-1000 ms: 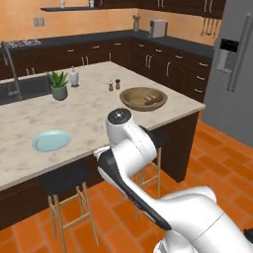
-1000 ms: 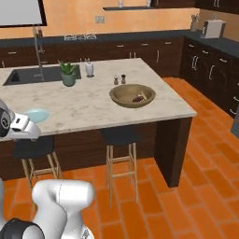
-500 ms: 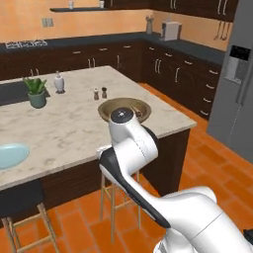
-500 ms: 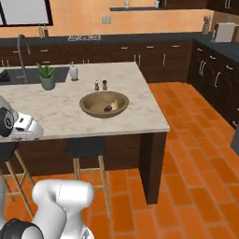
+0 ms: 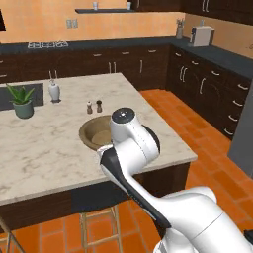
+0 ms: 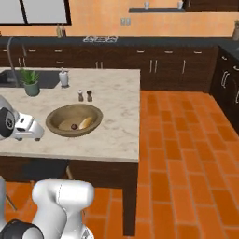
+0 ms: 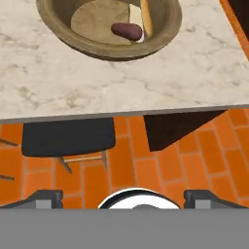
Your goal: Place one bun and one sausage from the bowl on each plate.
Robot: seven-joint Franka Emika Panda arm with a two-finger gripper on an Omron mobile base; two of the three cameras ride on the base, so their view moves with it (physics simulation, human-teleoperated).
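The bowl (image 6: 74, 120) sits on the marble table (image 6: 116, 100) near its front edge, and inside it lie one sausage (image 6: 73, 126) and one bun (image 6: 85, 123), side by side on the bowl floor toward the side facing the robot; in the hand view the sausage (image 7: 127, 31) touches or nearly touches the bun (image 7: 147, 18). No plate can be pointed to from here. The claw (image 7: 121, 198) hangs above and in front of the table edge, over the orange tile floor and a dark stool (image 7: 68, 136), fingers spread wide and carrying nothing. To do the pick well, I judge the hand should rise above the rim first, then descend straight into the bowl with the fingers straddling one item across its short width, keeping clear of its neighbour. The thick rim and the table's front edge are the obstacles; the salt and pepper shakers (image 6: 84, 95) behind the bowl stand apart, and open marble lies right of it.
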